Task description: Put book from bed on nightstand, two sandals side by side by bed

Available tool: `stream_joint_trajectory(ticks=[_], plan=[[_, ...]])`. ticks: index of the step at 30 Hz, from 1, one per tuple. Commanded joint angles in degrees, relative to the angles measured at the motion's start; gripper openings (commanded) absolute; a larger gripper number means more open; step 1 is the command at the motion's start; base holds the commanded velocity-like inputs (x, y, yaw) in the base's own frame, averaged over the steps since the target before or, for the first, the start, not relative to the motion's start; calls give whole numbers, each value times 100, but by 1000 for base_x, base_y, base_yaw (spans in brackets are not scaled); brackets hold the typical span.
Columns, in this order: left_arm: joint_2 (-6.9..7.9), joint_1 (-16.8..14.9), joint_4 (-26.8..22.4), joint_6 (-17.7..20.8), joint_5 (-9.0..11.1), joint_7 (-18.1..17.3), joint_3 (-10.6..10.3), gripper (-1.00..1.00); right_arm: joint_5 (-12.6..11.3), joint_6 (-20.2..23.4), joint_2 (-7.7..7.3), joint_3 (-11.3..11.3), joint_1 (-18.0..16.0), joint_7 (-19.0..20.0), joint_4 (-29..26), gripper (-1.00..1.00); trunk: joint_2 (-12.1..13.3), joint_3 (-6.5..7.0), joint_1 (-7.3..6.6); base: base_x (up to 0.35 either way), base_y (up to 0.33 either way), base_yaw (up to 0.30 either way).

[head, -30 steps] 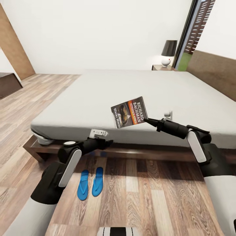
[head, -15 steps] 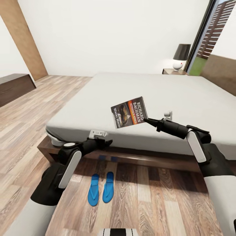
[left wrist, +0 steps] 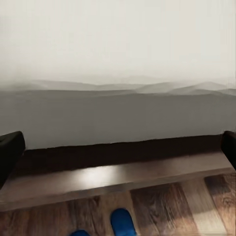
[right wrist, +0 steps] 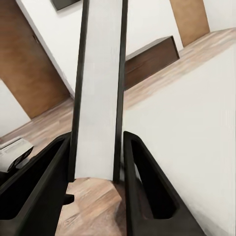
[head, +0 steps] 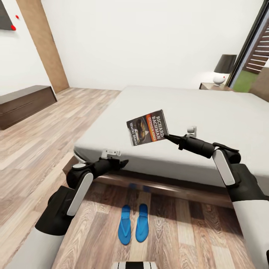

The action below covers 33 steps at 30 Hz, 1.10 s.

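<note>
**Bedroom layout, foot of bed**

- Bed [head: 209, 112]: ahead, extending to the right and away.
- Book [head: 147, 127]: raised above the bed's near edge, clamped between the fingers of the right gripper [head: 167, 138], at its right edge.
- Left gripper [head: 121, 162]: lower left of the book, before the bed frame, fingers spread.
- Two sandals [head: 132, 223]: on the floor [head: 45, 134], side by side, just before the bed.
- Nightstand [head: 213, 86]: behind the bed, far right, lamp [head: 222, 69] on top.
- Low cabinet [head: 26, 104]: far left, against the wall.
</note>
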Motion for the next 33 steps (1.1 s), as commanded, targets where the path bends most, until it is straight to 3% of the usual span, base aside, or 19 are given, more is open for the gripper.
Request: stream_joint_trajectory(ticks=[1,10,33], plan=[[3,-4,-2,17,-17,-17,-3,100,-58,42,-4,6,-5,-12,-4,-100,-2,3,-2,-84,315,142],[6,2,-2,17,-18,-16,-2,100,-57,42,-4,6,-5,-12,-4,-100,-2,73,-2,-68,237,142],[1,35,-2,17,-18,-15,-4,100,-57,42,-4,6,-5,-12,-4,-100,-2,249,-2,-2,8,160]])
